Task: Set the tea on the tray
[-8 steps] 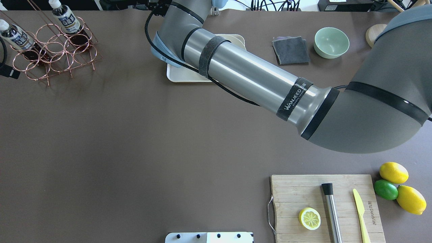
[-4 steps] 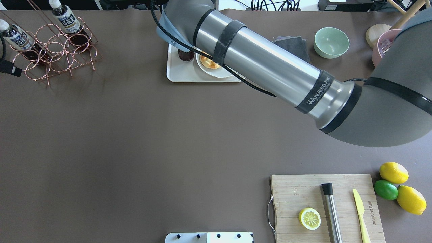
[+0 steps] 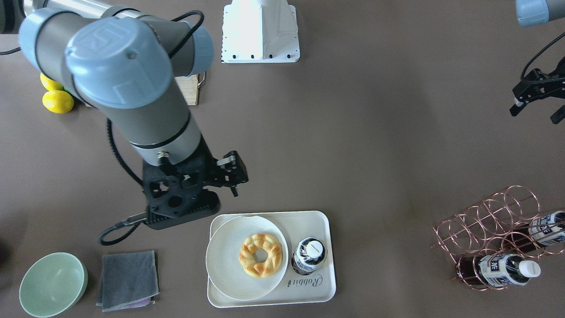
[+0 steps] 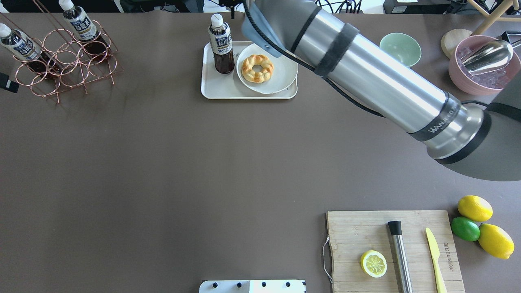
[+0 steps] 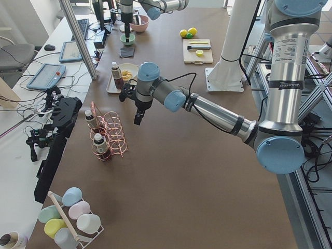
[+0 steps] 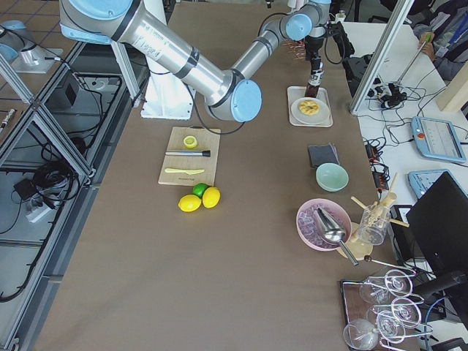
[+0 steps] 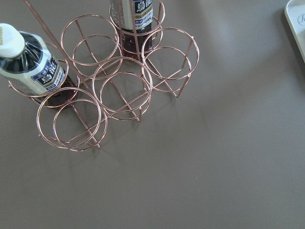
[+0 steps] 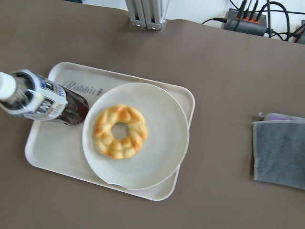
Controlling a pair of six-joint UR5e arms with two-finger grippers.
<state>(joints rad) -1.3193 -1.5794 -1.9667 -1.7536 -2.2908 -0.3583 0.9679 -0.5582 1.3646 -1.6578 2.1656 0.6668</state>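
The tea (image 4: 222, 44) stands upright on the left part of the cream tray (image 4: 220, 92), next to the word "Rabbit"; it also shows in the front view (image 3: 310, 255) and the right wrist view (image 8: 38, 98). My right gripper (image 3: 233, 174) hangs above the table just beside the tray (image 3: 318, 293), apart from the bottle, its jaws apart and empty. My left gripper (image 3: 535, 104) is open and empty, near the copper wire rack (image 4: 67, 65) that holds two alike bottles (image 4: 18, 42) (image 4: 79, 20).
A round white plate (image 4: 283, 77) with a doughnut fills the tray's right part. A grey cloth (image 3: 128, 278), a green bowl (image 4: 400, 51) and a pink bowl of ice (image 4: 484, 65) lie to the right. A cutting board (image 4: 354, 232) and lemons sit at the near right.
My right arm has swung off the tray to the right and back. The tea, hidden under the arm before, now stands free on the tray.
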